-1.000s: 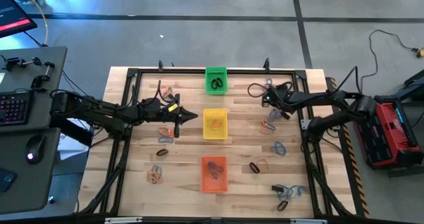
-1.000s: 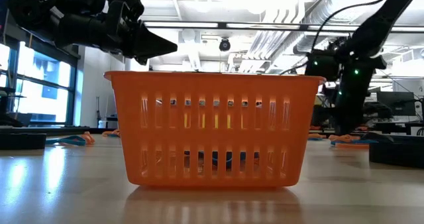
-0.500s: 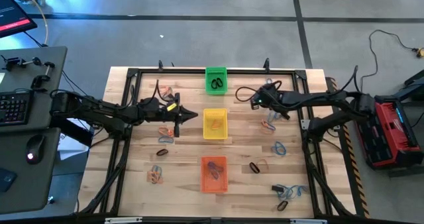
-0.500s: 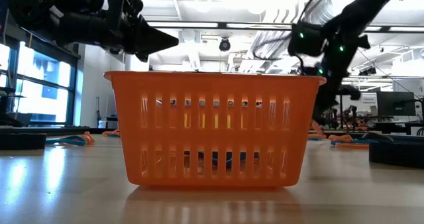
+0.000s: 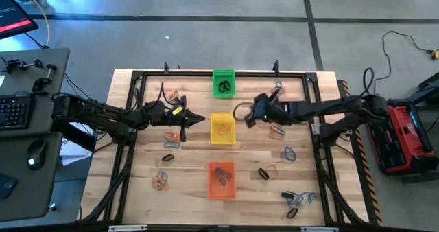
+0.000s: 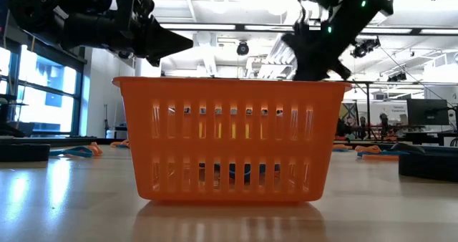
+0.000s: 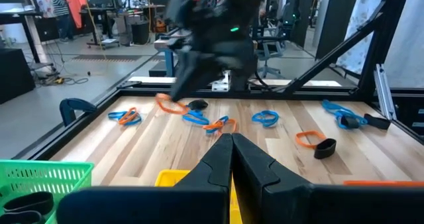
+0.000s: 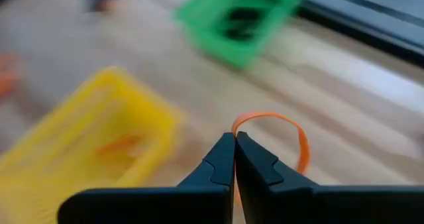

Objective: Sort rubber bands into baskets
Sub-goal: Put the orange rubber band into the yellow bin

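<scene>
Right gripper (image 8: 234, 139) was pinched shut on an orange rubber band (image 8: 278, 128), carried just beside the yellow basket (image 5: 222, 128).

You were mid-carry: the band hung from the closed tips between the yellow basket and the green basket (image 5: 223, 82), not yet over either. Next, I judge, you needed to bring it above the yellow basket and let go. Your left gripper (image 5: 199, 119) waited closed at that basket's other side. More rubber bands (image 5: 282, 130) lay loose on the table (image 5: 185, 170).

No readable text, no labels except a yellow one on the left arm, no brand names, no numbers, no signs on anything in any of the four views
</scene>
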